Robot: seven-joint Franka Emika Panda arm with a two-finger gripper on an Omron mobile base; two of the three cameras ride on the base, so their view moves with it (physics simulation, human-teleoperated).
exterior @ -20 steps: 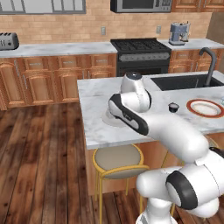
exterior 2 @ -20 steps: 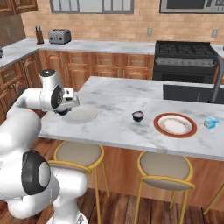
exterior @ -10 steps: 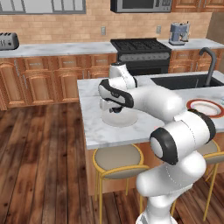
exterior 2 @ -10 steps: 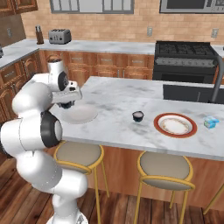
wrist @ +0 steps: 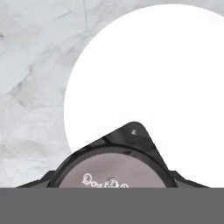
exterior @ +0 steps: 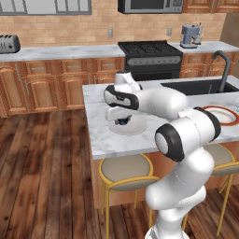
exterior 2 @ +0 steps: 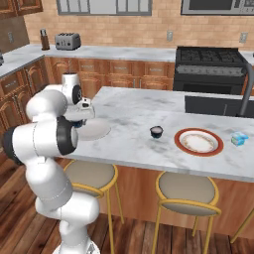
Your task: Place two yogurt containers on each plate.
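Marble counter (exterior: 100,140) | pincer (exterior: 122,122) grips yogurt cup (wrist: 114,173) | over pale plate (wrist: 175,87)

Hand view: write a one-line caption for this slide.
Hand holding a dark yogurt container above the pale plate.

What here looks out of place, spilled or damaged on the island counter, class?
Nothing is spilled or damaged. A dark yogurt cup and a light blue yogurt box sit on the counter beside the red-rimmed plate, not on it.
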